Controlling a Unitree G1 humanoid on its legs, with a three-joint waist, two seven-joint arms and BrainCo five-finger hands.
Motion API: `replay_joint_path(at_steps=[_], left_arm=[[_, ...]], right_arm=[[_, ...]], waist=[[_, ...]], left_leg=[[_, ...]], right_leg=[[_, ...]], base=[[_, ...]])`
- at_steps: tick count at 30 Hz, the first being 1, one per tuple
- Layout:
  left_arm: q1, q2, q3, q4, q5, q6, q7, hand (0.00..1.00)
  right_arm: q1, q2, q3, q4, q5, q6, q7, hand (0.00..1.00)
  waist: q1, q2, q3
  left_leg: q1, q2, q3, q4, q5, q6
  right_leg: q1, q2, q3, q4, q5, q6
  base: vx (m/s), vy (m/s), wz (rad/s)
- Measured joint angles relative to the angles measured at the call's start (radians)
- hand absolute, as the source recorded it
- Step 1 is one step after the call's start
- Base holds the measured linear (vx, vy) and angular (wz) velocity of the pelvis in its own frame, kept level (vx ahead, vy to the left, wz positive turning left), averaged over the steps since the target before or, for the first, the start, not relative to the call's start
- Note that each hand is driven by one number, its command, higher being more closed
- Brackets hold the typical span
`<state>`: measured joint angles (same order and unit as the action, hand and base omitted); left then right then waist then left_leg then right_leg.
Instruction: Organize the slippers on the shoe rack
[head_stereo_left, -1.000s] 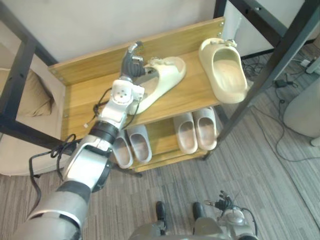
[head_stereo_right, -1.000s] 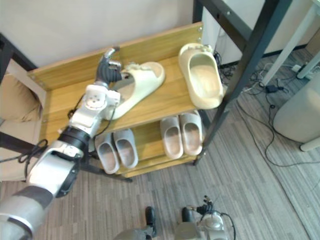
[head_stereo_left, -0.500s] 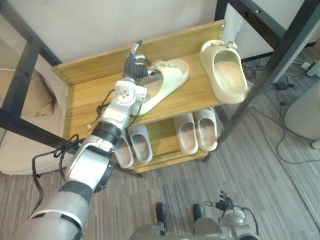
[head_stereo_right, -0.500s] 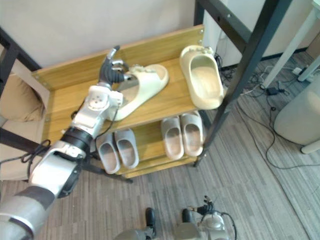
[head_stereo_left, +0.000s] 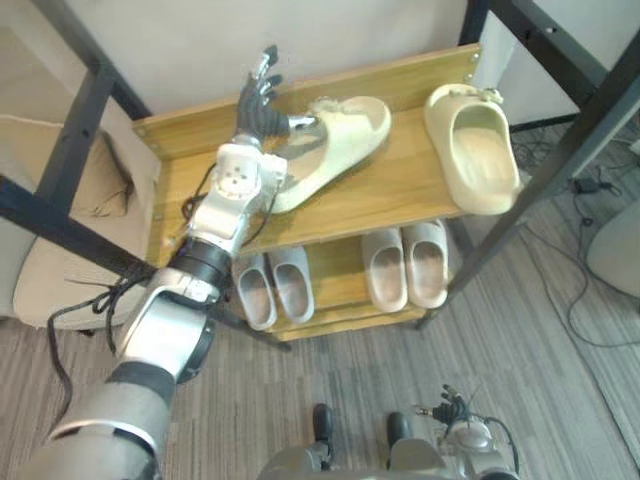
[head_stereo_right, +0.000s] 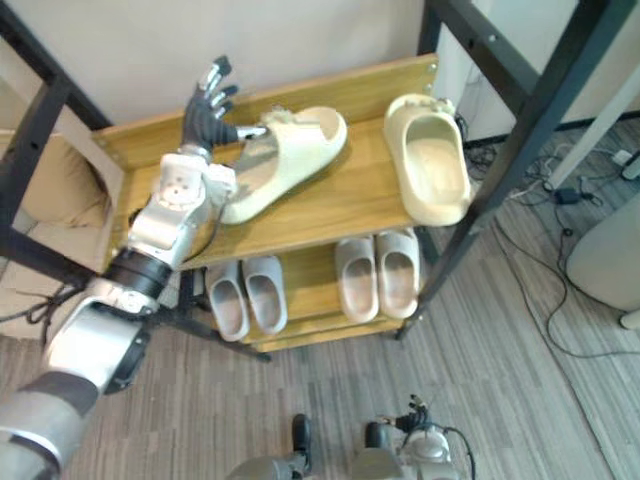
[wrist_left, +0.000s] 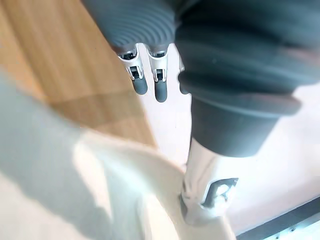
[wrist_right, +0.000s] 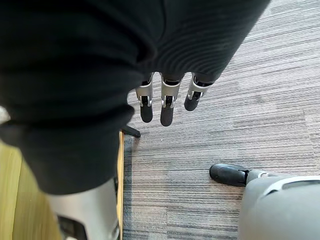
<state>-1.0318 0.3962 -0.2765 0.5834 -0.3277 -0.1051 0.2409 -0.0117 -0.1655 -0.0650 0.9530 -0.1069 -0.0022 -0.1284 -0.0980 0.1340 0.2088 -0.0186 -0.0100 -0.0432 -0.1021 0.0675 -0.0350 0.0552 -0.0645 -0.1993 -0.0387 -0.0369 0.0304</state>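
A cream slipper (head_stereo_left: 335, 140) lies at a slant on the wooden top shelf (head_stereo_left: 190, 190) of the shoe rack. My left hand (head_stereo_left: 258, 100) is at its heel end, open, with the fingers (head_stereo_right: 212, 80) spread and pointing up toward the wall. Its thumb reaches toward the slipper's strap. In the left wrist view the fingers (wrist_left: 147, 82) are beyond the slipper (wrist_left: 120, 200). A second cream slipper (head_stereo_left: 472, 150) lies at the shelf's right end, toe toward the wall. My right hand (wrist_right: 162, 102) hangs open over the floor.
Two pairs of grey slippers (head_stereo_left: 272, 290) (head_stereo_left: 407, 265) stand on the lower shelf. Black frame posts (head_stereo_left: 560, 140) cross at the right and left. A beige cushion (head_stereo_left: 60, 250) sits to the left. Cables lie on the striped carpet (head_stereo_left: 560, 380) at the right.
My left hand has lifted off the slipper's heel. The camera has shifted, so the whole rack sits further right in the picture.
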Motion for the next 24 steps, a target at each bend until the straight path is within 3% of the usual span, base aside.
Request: replay_joint_path(at_steps=[4,19,24], left_arm=[[0.035,0.016,0.026,-0.056,-0.01,-0.018,0.002,0.0],[0.124,0.018,0.045,-0.064,-0.03,-0.018,0.001,0.0],[0.235,0.018,0.053,-0.128,-0.071,-0.018,-0.002,0.0]], right_arm=[[-0.001,-0.001,0.001,0.003,0.0,0.0,0.0,0.0],[-0.001,-0.002,0.03,0.007,-0.001,0.008,-0.001,0.0],[-0.001,-0.001,0.029,0.007,-0.001,0.009,-0.001,0.0]], waist=[[0.001,0.001,0.0],[0.031,0.0,-0.001],[0.035,-0.001,-0.001]], left_leg=[[0.0,-0.001,-0.005,0.0,0.0,0.0],[0.001,-0.004,-0.033,0.0,0.001,0.001],[0.001,-0.003,-0.033,0.0,0.001,0.001]], right_leg=[[0.002,0.0,-0.005,0.0,-0.001,0.0],[0.015,-0.001,-0.032,0.0,-0.009,0.001],[0.016,0.001,-0.031,0.0,-0.009,0.001]], base=[[-0.01,-0.007,0.04],[-0.01,-0.007,0.05],[0.0,0.0,0.0]])
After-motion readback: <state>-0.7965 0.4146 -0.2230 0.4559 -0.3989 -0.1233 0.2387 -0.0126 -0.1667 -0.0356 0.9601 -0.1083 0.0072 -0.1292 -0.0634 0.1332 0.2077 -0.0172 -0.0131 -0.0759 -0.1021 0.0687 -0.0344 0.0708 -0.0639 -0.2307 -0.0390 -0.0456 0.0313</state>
